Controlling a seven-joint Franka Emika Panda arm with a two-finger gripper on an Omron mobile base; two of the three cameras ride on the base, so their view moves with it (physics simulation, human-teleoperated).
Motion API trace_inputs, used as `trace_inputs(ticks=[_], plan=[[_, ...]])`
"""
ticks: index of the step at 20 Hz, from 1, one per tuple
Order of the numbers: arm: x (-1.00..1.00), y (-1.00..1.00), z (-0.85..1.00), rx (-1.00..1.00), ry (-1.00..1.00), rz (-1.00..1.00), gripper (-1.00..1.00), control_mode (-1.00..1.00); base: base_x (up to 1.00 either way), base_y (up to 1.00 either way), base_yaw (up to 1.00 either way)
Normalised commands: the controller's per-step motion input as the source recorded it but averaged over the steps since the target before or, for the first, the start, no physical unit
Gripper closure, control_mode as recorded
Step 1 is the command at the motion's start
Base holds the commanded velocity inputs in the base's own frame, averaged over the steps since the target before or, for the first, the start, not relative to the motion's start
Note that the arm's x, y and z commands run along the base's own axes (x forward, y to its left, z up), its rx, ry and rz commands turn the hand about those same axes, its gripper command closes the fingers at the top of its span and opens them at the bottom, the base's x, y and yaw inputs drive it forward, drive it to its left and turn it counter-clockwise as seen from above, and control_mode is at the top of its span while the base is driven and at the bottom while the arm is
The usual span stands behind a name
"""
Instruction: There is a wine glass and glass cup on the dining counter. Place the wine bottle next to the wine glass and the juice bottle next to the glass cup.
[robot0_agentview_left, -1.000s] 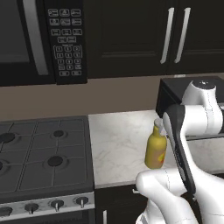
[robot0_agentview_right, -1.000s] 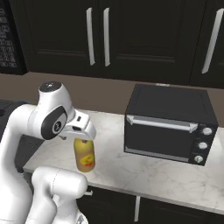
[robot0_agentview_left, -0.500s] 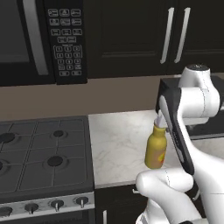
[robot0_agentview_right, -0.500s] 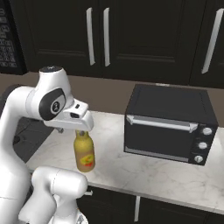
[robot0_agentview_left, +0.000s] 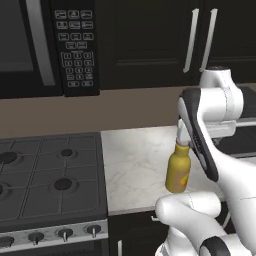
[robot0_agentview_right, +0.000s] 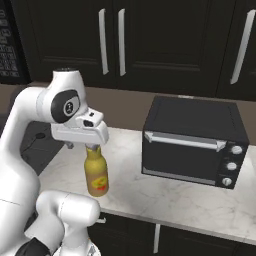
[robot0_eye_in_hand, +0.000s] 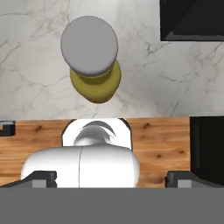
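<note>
Plump yellow juice bottle (robot0_agentview_right: 97, 176) near the marble counter's (robot0_agentview_right: 165, 192) front edge is being approached from above by gripper (robot0_agentview_right: 92, 146); jaw state cannot be told; descent over grey cap (robot0_eye_in_hand: 89, 45) needed.

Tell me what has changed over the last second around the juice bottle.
The gripper has swung in over the juice bottle and risen above its grey cap; whether the fingers have closed is hidden. The bottle stays upright in the same spot on the marble counter, and the toaster oven is unmoved.
</note>
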Motion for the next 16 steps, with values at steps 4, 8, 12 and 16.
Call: trace_inputs(ticks=[4,8,12,16], plan=[[0.21,0.00,0.00,0.00,0.04,0.00,-1.00,-1.00,0.00,0.00,0.00],[0.13,0.06,0.00,0.00,-0.01,0.00,-1.00,-1.00,0.00,0.00,0.00],[0.00,0.14,-0.01,0.00,-0.04,0.00,-1.00,-1.00,0.00,0.00,0.00],[0.02,0.19,-0.06,0.00,-0.07,0.00,-1.00,-1.00,0.00,0.00,0.00]])
